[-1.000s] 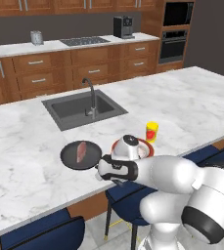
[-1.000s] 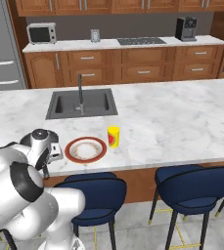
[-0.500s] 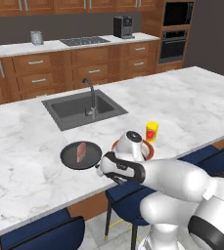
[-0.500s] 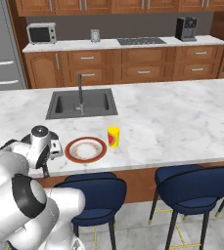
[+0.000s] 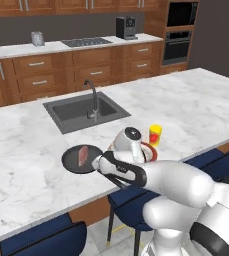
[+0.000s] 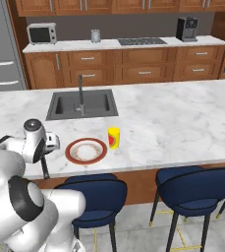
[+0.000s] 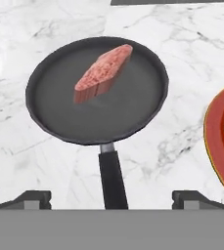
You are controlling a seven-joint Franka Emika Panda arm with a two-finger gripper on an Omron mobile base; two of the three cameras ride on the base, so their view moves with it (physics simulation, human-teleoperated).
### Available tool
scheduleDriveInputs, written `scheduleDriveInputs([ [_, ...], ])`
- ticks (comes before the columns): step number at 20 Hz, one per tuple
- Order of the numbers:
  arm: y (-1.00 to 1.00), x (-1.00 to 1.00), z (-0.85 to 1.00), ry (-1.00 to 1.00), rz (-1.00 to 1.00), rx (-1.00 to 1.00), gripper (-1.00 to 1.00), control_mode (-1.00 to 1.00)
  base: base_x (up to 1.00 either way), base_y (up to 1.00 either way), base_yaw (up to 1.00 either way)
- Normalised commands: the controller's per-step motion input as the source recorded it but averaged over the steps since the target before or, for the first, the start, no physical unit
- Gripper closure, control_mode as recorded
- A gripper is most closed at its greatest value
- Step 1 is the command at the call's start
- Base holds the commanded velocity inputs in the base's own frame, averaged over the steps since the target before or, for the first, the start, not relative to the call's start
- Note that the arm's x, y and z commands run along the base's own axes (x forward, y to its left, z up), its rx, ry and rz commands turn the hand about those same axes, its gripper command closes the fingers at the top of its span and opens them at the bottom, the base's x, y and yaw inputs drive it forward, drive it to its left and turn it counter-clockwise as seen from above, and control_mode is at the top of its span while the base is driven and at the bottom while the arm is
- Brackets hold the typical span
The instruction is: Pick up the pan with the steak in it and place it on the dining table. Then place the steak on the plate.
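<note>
The steak [image 7: 103,72] lies in the pan [image 7: 59,105] on the dining table [image 7: 30,161], straight ahead of the gripper [image 7: 112,199]; the plate [image 7: 220,139] sits to its right.

You saw the marble table [image 5: 31,150] carrying the pan [image 7: 55,105], beside the plate [image 6: 86,151]. A yellow jar [image 6: 114,138] stood near the plate.
</note>
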Motion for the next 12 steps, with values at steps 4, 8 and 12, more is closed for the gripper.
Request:
scheduleDriveInputs([
  [4,0.40,0.88,0.00,0.00,-0.18,0.00,-1.00,-1.00,0.00,0.00,0.00],
  [8,0.34,0.86,0.00,0.00,-0.19,0.01,-1.00,-1.00,0.00,0.00,0.00],
  [12,0.06,0.62,0.30,0.00,-0.15,0.06,-1.00,-1.00,0.00,0.00,0.00],
])
